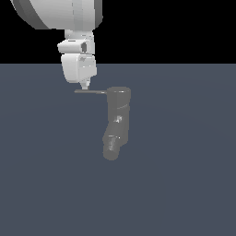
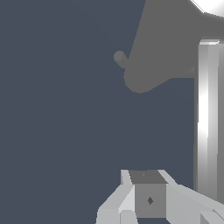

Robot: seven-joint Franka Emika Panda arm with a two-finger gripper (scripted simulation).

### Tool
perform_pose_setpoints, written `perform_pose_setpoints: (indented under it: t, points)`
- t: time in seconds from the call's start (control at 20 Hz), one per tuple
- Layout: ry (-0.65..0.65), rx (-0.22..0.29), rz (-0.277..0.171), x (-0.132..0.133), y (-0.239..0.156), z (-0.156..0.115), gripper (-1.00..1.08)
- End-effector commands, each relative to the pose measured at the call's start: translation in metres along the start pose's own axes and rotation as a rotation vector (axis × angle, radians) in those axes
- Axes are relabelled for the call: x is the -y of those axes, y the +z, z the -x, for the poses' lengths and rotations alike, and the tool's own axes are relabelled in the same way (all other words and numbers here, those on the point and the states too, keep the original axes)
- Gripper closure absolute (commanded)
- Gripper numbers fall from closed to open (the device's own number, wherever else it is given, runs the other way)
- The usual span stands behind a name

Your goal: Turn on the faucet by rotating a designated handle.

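Observation:
The faucet [image 1: 116, 122] is a dull grey upright cylinder with a bent lower spout, standing mid-scene on the floor. Its handle [image 1: 90, 91], a thin grey rod, sticks out from the top toward the exterior view's left. My gripper [image 1: 85, 86] hangs straight down with its fingers together, its tip just above or touching the rod near the outer end; contact cannot be told. In the wrist view the gripper [image 2: 148, 194] looks shut and empty. The handle [image 2: 208, 118] runs close beside it as a bright bar. The faucet body [image 2: 170, 48] lies beyond.
A flat dark blue-grey floor [image 1: 184, 184] spreads all around the faucet. The arm's white wrist and large link [image 1: 60, 14] come down from above on the exterior view's left.

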State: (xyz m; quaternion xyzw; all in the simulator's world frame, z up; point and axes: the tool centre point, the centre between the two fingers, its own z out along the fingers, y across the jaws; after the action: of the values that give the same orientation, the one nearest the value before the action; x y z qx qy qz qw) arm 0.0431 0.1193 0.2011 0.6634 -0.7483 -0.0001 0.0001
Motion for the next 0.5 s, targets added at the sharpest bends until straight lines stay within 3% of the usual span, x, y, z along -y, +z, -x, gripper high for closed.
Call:
perform_pose_setpoints:
  t: [0.0,0.45]
  points:
    - [0.000,0.000,0.000,-0.007,0.000,0.000,1.08]
    - [0.000,0.000,0.000,-0.033,0.000,-0.001,1.08]
